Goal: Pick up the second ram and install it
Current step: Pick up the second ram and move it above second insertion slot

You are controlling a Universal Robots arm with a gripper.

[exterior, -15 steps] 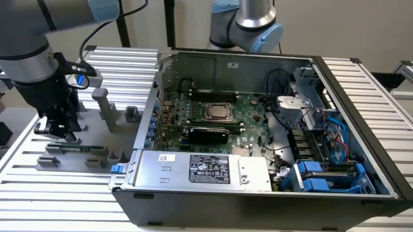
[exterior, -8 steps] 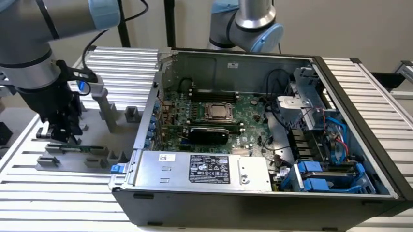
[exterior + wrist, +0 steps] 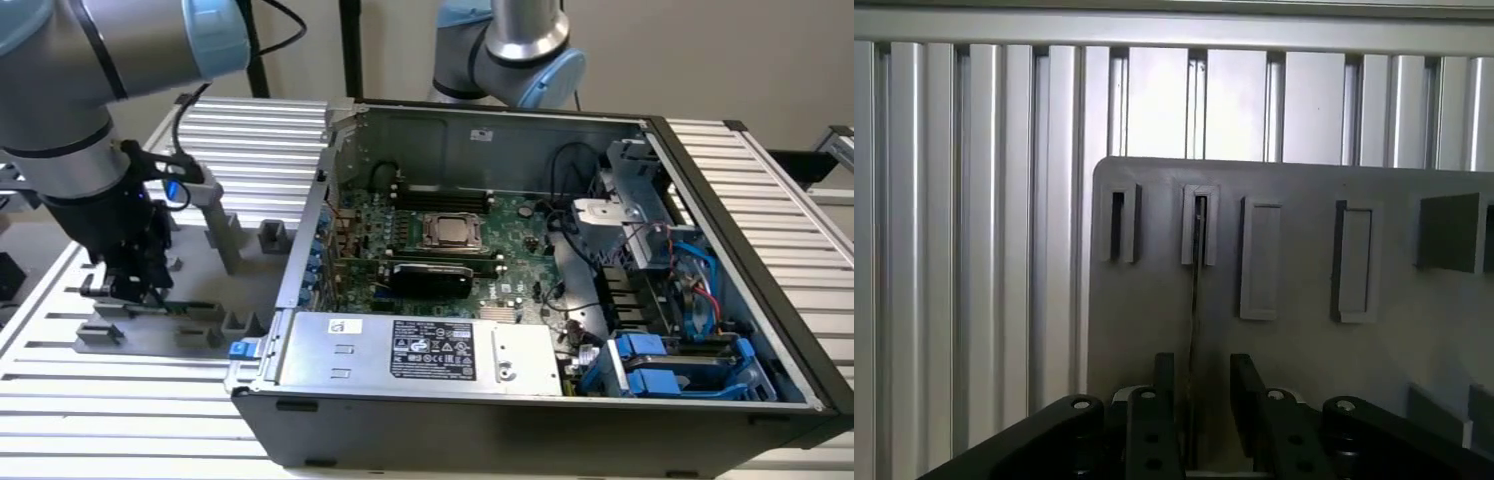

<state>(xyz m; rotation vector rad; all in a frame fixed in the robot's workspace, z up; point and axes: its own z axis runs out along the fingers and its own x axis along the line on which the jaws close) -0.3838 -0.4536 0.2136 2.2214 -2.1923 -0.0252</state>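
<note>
The second ram (image 3: 1195,300) stands on edge in a slot of the grey fixture plate (image 3: 1304,340) and appears as a thin dark line. In the exterior view its green strip (image 3: 187,306) lies low on the fixture plate (image 3: 147,338), left of the computer case. My gripper (image 3: 1202,372) is lowered over it and open. One black finger (image 3: 1164,385) stands on each side of the stick, with a small gap to each. In the exterior view the gripper (image 3: 138,288) hangs just above the fixture, at the stick's end.
The open computer case (image 3: 747,300) fills the exterior view's right, with motherboard, silver processor (image 3: 451,231), black expansion card (image 3: 427,272) and power supply (image 3: 414,348). Grey fixture blocks (image 3: 274,237) stand beside the gripper. A second arm (image 3: 514,50) rises behind the case. The table is ribbed aluminium (image 3: 974,250).
</note>
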